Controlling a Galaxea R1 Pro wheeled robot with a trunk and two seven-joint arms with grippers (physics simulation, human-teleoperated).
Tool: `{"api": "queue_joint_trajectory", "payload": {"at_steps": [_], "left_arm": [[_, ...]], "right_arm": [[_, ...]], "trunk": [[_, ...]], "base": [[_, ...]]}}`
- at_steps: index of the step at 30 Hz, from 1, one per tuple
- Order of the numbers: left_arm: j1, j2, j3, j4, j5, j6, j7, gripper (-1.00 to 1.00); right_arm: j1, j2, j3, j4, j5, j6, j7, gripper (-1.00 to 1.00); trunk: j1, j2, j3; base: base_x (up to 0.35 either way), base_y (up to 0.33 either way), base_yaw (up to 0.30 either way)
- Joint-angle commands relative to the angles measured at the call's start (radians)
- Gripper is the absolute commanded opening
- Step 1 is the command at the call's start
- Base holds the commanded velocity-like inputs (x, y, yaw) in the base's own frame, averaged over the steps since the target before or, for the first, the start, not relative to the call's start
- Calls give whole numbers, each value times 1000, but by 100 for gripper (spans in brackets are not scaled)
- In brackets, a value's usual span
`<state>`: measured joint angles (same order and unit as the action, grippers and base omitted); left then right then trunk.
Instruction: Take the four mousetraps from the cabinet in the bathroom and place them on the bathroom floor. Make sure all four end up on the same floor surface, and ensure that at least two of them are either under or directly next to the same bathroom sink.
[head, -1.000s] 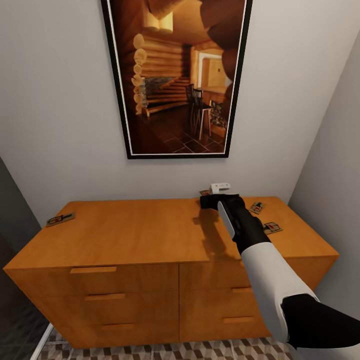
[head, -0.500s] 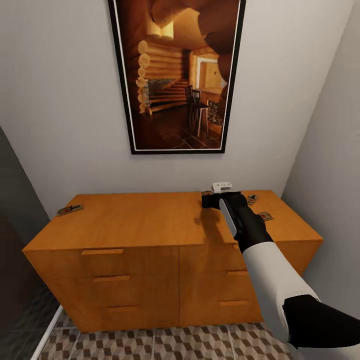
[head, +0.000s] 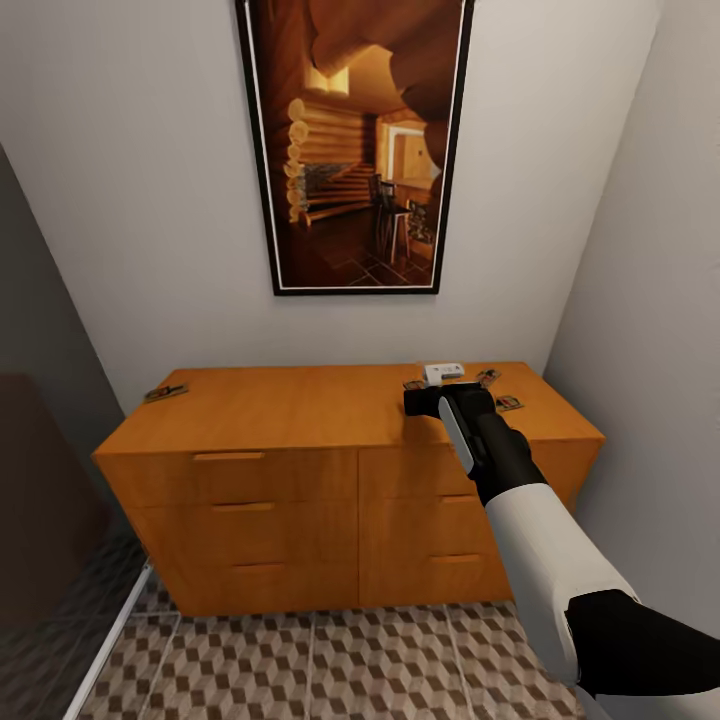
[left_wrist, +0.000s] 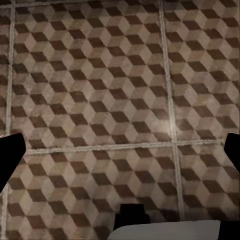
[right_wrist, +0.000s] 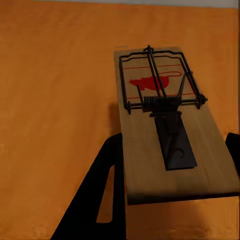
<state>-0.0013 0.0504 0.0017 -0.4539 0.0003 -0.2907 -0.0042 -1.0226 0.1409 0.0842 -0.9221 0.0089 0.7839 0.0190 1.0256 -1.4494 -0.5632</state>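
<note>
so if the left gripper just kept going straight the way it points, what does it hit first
Probably the bathroom floor: the left wrist view looks straight onto the cube-pattern tiles with nothing between, though depth is unclear.

1. The orange-brown cabinet (head: 300, 420) stands mid-frame on the cube-patterned bathroom floor (head: 350, 665).
2. One mousetrap (head: 165, 392) lies at its top's left rear corner.
3. Three more lie at upper right: (head: 412, 385), (head: 488, 377), (head: 509, 403).

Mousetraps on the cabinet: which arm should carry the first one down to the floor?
Right. Its gripper is over the cabinet top with a mousetrap between its fingers, seemingly gripped; the left gripper faces floor tiles.
</note>
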Motion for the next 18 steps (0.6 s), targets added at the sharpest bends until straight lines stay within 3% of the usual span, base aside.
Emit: {"api": "queue_joint_trajectory", "payload": {"at_steps": [1,18], "left_arm": [[0,0,0,0,0,-2,0,100],[0,0,1,0,1,-2,0,100]], "right_arm": [[-1,0,0,-1,0,5,1,-100],[-1,-19,3,10,0,2,4,-100]], "trunk": [[-1,-1,-1],[-1,-1,-1]], "base": [[-332,0,0],[-332,0,0]]}}
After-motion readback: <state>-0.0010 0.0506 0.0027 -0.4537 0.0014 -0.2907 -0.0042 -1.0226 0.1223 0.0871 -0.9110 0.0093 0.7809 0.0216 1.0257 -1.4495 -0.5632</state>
